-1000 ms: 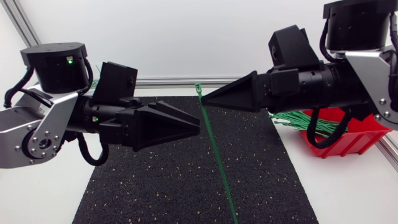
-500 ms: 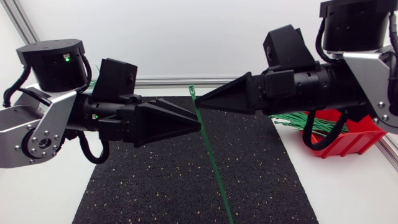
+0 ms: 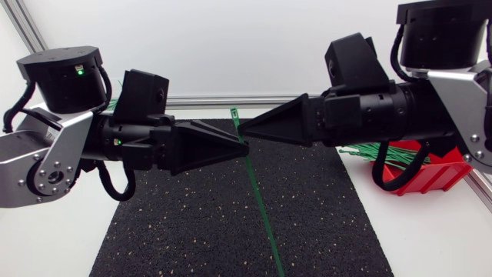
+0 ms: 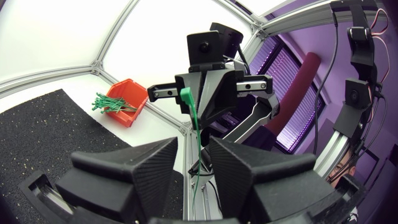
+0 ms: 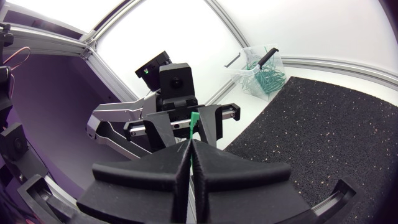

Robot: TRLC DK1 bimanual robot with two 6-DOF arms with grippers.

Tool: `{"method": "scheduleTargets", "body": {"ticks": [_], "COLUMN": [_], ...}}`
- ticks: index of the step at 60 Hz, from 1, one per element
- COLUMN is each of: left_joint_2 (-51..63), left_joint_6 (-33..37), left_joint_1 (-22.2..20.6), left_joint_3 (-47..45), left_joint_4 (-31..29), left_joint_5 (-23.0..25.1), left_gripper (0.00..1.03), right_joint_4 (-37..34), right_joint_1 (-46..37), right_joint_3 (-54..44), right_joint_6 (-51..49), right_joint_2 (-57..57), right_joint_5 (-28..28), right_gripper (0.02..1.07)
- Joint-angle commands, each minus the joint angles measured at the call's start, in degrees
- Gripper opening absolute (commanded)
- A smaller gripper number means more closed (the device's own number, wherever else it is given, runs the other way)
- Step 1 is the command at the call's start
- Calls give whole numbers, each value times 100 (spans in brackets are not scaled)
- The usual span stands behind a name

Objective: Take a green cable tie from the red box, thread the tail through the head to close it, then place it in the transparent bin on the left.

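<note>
While right pincer [image 3: 242, 131] pinches cable tie [image 3: 261, 204], gripped stretch hidden; left pincer [image 3: 246, 148] spread nearby; tail runs out of view.

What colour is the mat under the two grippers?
Black with small light speckles. The mat shows best in the head view.

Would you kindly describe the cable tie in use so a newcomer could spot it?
Over the black mat, the left gripper and right gripper nearly meet. The cable tie is the lone straight green strip pinched in the right one, hanging over the mat, unlike the bunch in the red box.
</note>
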Motion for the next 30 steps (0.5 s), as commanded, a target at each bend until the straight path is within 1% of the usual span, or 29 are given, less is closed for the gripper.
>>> {"method": "scheduleTargets", "body": {"ticks": [1,5,6,11,17,23,29,30], "left_joint_2": [54,46,46,46,54,63,72,81], "left_joint_6": [-149,-149,-149,-149,-149,-149,-149,-149], "left_joint_1": [13,13,13,13,22,22,22,22], "left_joint_3": [101,101,101,93,93,101,110,110], "left_joint_4": [102,102,102,102,111,119,146,146], "left_joint_5": [23,23,23,23,23,23,-21,-30], "left_gripper": [29,26,24,24,20,20,12,10], "right_joint_4": [103,112,112,121,129,129,129,129], "right_joint_1": [84,92,101,110,101,75,48,48], "right_joint_3": [-144,-152,-144,-152,-170,-170,-179,-179], "right_joint_6": [90,90,81,81,64,55,55,55], "right_joint_2": [-64,-64,-64,-82,-82,-99,-99,-99], "right_joint_5": [62,124,124,150,203,220,220,229], "right_gripper": [8,8,8,8,8,8,8,8]}}
